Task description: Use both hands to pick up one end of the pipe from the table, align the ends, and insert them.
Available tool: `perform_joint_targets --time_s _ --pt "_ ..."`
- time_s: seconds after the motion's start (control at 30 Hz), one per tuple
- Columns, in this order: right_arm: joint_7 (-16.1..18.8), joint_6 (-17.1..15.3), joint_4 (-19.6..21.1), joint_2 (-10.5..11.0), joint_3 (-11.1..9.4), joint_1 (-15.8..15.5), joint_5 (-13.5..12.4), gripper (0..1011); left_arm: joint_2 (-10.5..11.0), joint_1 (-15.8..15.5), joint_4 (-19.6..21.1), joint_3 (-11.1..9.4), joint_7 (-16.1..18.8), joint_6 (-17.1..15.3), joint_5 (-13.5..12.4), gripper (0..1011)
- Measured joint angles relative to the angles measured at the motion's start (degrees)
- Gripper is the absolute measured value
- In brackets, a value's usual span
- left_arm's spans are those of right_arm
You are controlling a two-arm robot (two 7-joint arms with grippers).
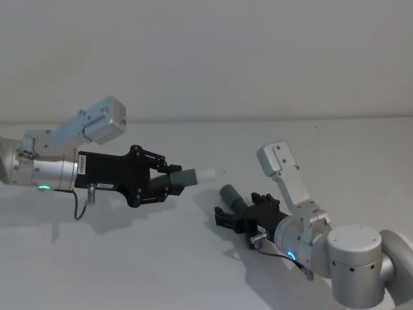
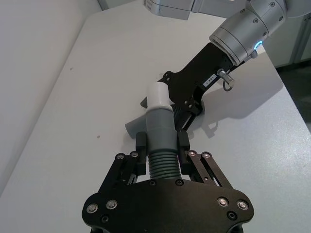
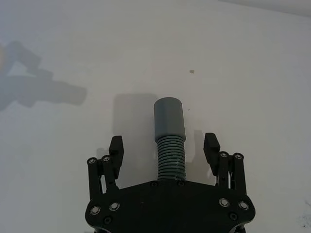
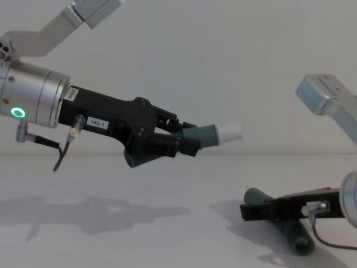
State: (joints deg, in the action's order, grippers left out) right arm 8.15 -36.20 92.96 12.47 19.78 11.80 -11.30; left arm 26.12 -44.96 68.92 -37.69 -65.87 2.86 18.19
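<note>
**One tube up, one down**

Nearest, the right black jawed pincer (image 3: 163, 143) straddles the dark grey ribbed tube (image 3: 169, 116) lying on the white matte surface (image 1: 193, 265), jaws apart. Beyond, the left black pincer (image 2: 162, 141) clamps the white-tipped grey tube (image 2: 159, 124) aloft. Aligning and inserting remain.

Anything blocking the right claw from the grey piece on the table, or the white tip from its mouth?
Nothing visible. The right claw straddles the grey piece, jaws open either side. The left claw holds the white-tipped piece raised; only air separates its tip from the mouth.
</note>
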Motion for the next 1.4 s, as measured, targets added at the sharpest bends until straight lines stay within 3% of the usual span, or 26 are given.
perform_joint_targets --time_s 0.3,0.43,0.63,0.73,0.83,1.0,1.4 --pt "0.1 -0.3 -0.1 0.0 -0.1 0.1 0.2 829 0.0 0.0 0.0 0.0 0.0 0.0 0.0 336" --pt "0.1 -0.3 -0.1 -0.1 -0.1 0.1 0.2 664 0.0 0.0 0.0 0.0 0.0 0.0 0.0 336" --pt "0.2 -0.4 -0.1 -0.1 -0.1 0.1 0.2 526 0.0 0.0 0.0 0.0 0.0 0.0 0.0 336" --pt "0.2 -0.4 -0.2 -0.1 -0.1 0.1 0.3 377 0.0 0.0 0.0 0.0 0.0 0.0 0.0 336" --pt "0.2 -0.4 -0.2 -0.1 -0.1 0.1 0.3 290 0.0 0.0 0.0 0.0 0.0 0.0 0.0 336" --pt "0.2 -0.4 -0.2 -0.1 -0.1 0.1 0.3 229 0.0 0.0 0.0 0.0 0.0 0.0 0.0 336" --pt "0.4 -0.4 -0.2 0.0 -0.1 0.1 0.4 216 0.0 0.0 0.0 0.0 0.0 0.0 0.0 336"
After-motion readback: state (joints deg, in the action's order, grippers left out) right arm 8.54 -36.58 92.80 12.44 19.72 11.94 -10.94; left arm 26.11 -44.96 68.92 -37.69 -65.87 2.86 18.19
